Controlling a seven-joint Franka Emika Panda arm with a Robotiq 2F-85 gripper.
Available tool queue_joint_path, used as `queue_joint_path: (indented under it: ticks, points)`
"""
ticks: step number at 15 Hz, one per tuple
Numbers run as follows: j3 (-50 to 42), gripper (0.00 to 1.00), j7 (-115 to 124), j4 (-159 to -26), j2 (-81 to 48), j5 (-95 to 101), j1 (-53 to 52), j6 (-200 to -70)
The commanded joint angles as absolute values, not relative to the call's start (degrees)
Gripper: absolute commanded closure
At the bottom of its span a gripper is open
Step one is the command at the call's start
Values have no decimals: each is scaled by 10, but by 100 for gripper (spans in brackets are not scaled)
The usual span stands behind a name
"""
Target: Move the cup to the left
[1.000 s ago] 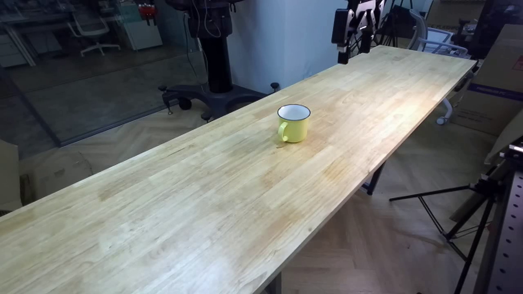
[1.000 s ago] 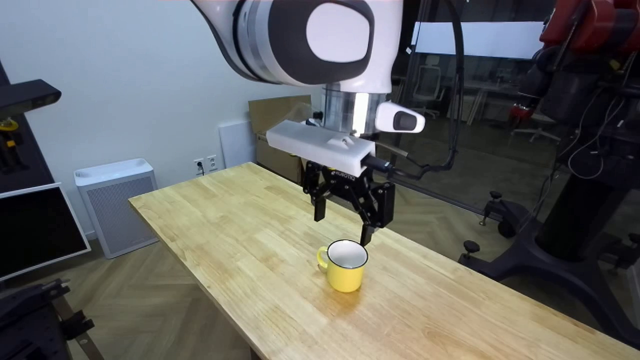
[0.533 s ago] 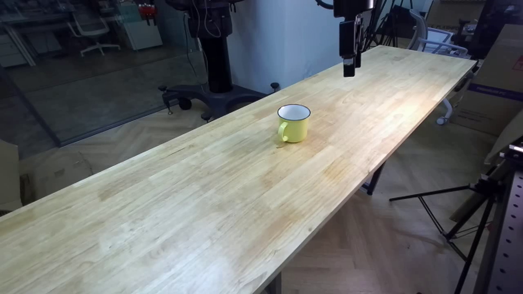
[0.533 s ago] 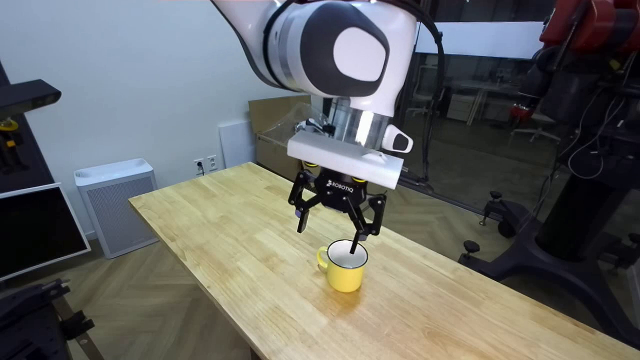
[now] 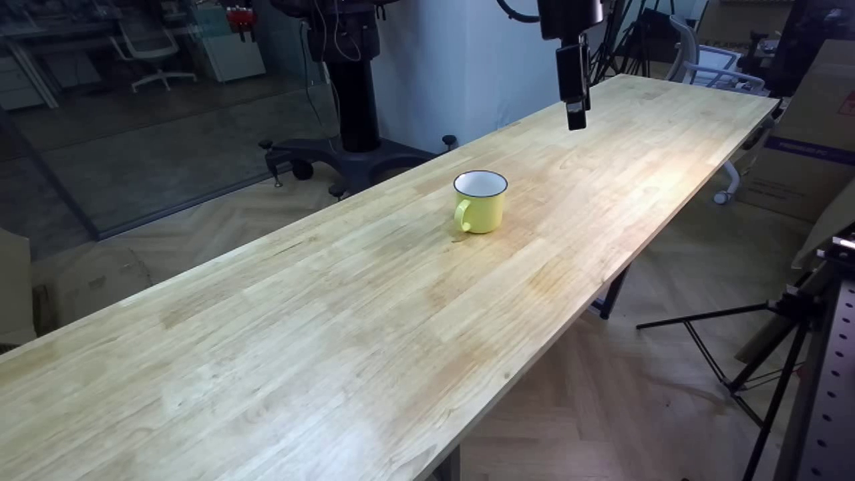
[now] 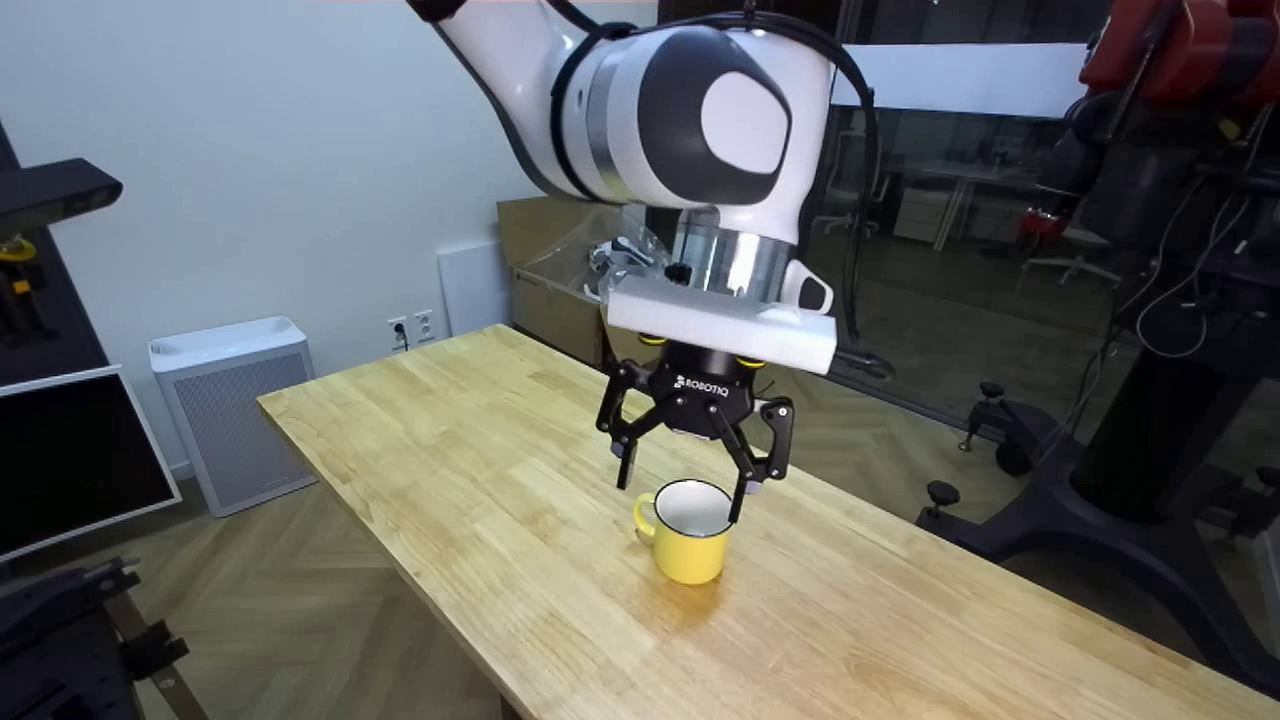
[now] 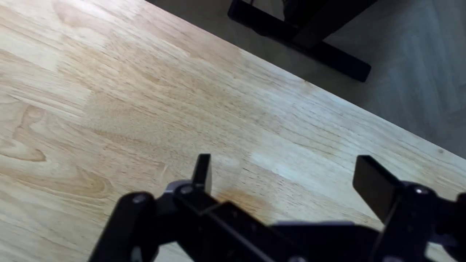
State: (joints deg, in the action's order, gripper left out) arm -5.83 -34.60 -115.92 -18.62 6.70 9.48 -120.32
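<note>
The yellow-green cup with a white inside and dark rim stands upright on the wooden table in both exterior views [image 5: 486,214] [image 6: 690,556]. In an exterior view its handle [image 6: 644,514] points left. My gripper [image 6: 680,498] is open and empty, held above the table beyond the cup; one fingertip overlaps the cup's rim in that view. In an exterior view the gripper [image 5: 577,123] hangs farther along the table than the cup, clearly apart from it. In the wrist view the gripper's jaws [image 7: 284,158] stand wide apart over bare wood; the cup is out of view there.
The long wooden table [image 5: 300,334] shows its edge in the wrist view [image 7: 305,82]. A dark wheeled stand [image 5: 354,147] is beside the table. A cardboard box [image 6: 550,310] and a white purifier [image 6: 240,415] stand near the table's end. A black tripod [image 5: 741,374] stands on the floor.
My gripper has come down toward table height and turned, so its jaws face an exterior camera more squarely. It has stayed open. The cup has not moved.
</note>
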Motion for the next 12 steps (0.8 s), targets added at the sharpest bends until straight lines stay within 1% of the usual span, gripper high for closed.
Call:
queue_joint_path:
  ticks: [1,4,8,9,12]
  points:
    - [-60,0,-294,-1128,-228,135,83,-1245]
    - [-48,0,-305,-1125,-255,143,92,-1342]
    - [-5,0,-366,-1125,-283,74,131,-1475]
    - [-24,0,-339,-1141,-270,101,111,-1445]
    - [-11,0,-357,-1136,-281,82,125,-1474]
